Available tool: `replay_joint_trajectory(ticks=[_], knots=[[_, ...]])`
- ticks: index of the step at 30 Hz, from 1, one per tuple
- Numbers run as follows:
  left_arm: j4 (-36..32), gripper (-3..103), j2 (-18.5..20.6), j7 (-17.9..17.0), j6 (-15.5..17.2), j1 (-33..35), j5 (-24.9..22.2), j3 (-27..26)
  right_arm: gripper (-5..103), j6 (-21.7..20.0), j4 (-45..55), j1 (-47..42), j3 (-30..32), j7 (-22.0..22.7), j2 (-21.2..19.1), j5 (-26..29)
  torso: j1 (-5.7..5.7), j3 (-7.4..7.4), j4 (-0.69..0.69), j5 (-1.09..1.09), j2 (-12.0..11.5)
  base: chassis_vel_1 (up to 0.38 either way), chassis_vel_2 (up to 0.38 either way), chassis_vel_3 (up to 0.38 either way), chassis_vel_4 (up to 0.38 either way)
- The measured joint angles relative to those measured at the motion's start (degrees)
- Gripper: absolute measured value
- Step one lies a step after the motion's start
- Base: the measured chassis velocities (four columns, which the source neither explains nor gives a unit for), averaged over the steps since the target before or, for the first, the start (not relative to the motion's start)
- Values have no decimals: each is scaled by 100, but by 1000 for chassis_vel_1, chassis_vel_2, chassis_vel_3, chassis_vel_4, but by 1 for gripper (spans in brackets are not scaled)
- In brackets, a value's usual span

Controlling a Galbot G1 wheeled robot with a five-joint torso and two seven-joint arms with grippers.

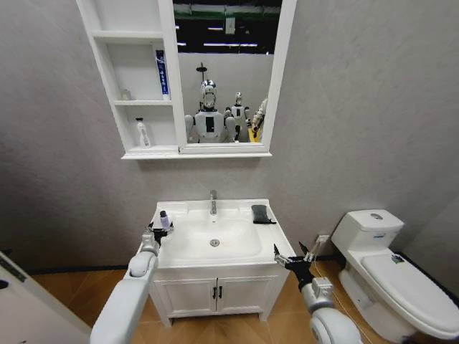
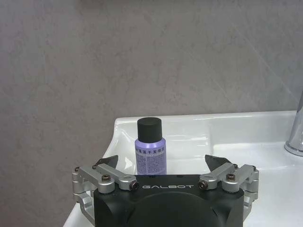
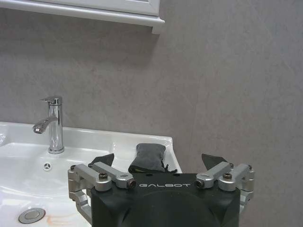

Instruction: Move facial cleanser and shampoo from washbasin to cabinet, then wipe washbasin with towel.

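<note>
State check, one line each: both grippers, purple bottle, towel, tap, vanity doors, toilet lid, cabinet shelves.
left gripper: open, fingers either side of the purple bottle, not closed on it
right gripper: open, at the washbasin's front right corner
purple bottle: upright, capped, on the washbasin rim
towel: folded, on the rim
tap: no water running
vanity doors: shut
toilet lid: down
cabinet: a white bottle, a blue tube and a small item on shelves

A white washbasin (image 1: 188, 252) sits on a two-door floor vanity (image 1: 215, 292). On its rim stand a small purple bottle with a black cap (image 1: 164, 220) at the back left, a chrome tap (image 1: 213, 203) at the centre back, and a dark grey folded towel (image 1: 261, 213) at the back right.
</note>
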Motion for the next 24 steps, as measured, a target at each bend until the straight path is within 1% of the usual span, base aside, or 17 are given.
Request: replay_joint_trajectory(ticks=[5,6,8,13,14,16,22,24], knots=[[343,100,29,42,122,-328,-19,34,100,61,-52,-41,5,0,-7,-30,0,0,1,0,0,0,0,0,0],[343,100,29,42,122,-328,-19,34,100,61,-52,-41,5,0,-7,-30,0,0,1,0,0,0,0,0,0],[565,100,37,60,130,-471,-15,53,100,78,-80,-52,1,-3,-9,-31,0,0,0,0,0,0,0,0,0],[973,100,-21,108,87,-716,50,60,100,109,-126,-48,0,-8,-9,-33,0,0,1,0,0,0,0,0,0],[973,100,-21,108,87,-716,50,60,100,109,-126,-48,0,-8,-9,-33,0,0,1,0,0,0,0,0,0],[1155,100,-78,125,21,-842,135,58,100,124,-146,-44,9,-9,-6,-33,0,0,0,-1,0,0,0,0,0],[1284,101,-109,168,-36,-921,295,57,100,172,-168,-87,24,-19,2,-39,0,0,1,0,0,0,0,0,0],[1364,91,-155,180,-36,-964,302,59,100,175,-204,-79,14,-31,6,-44,-1,0,0,0,0,0,0,0,0]])
